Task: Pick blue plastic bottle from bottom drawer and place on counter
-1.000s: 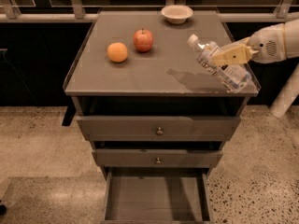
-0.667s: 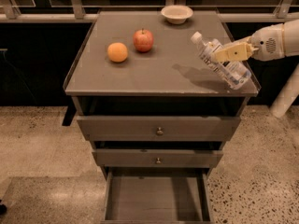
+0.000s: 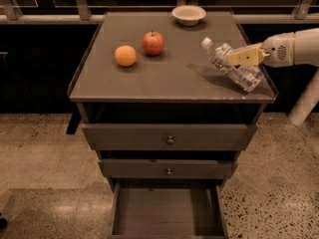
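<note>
The blue plastic bottle (image 3: 230, 65), clear with a white cap and bluish label, is tilted with its cap up and to the left, over the right part of the counter (image 3: 164, 78). My gripper (image 3: 238, 58) reaches in from the right on a white arm and is shut on the bottle's middle. The bottle's lower end is near or on the counter by the right rim; I cannot tell if it touches. The bottom drawer (image 3: 167, 213) is pulled open below and its grey floor is bare.
An orange (image 3: 125, 55) and a red apple (image 3: 153, 42) sit on the counter's left half. A white bowl (image 3: 189, 14) stands at the back edge. Two upper drawers with knobs (image 3: 170, 140) are closed. Speckled floor surrounds the cabinet.
The gripper and bottle have shifted a little toward the back of the counter and slightly lower; the bottle stays tilted in the grip.
</note>
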Motion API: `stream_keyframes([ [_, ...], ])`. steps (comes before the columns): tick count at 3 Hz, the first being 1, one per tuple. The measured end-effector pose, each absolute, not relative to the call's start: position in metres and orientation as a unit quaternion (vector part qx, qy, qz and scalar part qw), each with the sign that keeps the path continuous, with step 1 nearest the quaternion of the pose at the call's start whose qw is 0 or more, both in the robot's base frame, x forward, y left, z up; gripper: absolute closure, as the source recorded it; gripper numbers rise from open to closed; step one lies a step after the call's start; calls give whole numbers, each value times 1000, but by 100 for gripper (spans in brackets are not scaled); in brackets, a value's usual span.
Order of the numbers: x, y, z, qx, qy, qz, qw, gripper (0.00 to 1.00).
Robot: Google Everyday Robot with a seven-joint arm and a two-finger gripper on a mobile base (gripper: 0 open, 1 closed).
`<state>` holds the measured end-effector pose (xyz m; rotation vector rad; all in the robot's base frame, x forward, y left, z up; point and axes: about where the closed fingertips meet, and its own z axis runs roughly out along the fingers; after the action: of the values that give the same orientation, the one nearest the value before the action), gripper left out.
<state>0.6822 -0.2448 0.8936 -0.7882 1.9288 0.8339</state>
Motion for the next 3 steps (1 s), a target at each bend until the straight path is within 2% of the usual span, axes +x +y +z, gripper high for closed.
stream_keyframes([
  [1, 683, -245, 894, -316, 774, 335, 435, 81],
  [3, 683, -245, 894, -316, 774, 335, 435, 35],
])
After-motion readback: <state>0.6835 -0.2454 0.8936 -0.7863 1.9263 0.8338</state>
